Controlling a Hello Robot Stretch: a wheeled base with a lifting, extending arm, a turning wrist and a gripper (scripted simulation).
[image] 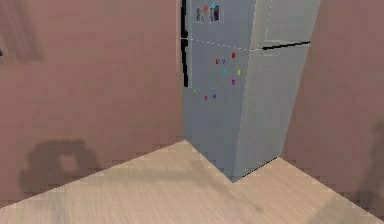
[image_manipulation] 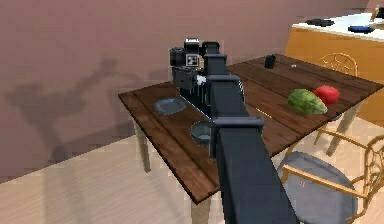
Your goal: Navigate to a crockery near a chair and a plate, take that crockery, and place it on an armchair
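The arm [image_manipulation: 235, 150] is held out across a dark wooden table [image_manipulation: 265, 95], presumably so that the claw [image_manipulation: 183, 80] is set over the crockery at the table's end. How wide the claw stands cannot be told. Nor can it be told whether anything is held in it, since a flat grey dish [image_manipulation: 170, 104] lies on the table right at its tip. A grey bowl [image_manipulation: 203, 131] is seen a little behind the claw, close against the arm. One of these two is judged to be the piece wanted and the other the plate. A head of lettuce and a red fruit [image_manipulation: 327, 94] lie well off to the claw's side. A wicker chair [image_manipulation: 320, 172] is drawn up farther back beside the arm. A grey fridge [image: 235, 90] is faced by the base, which is judged to be parked side-on so that the reach falls across the table.
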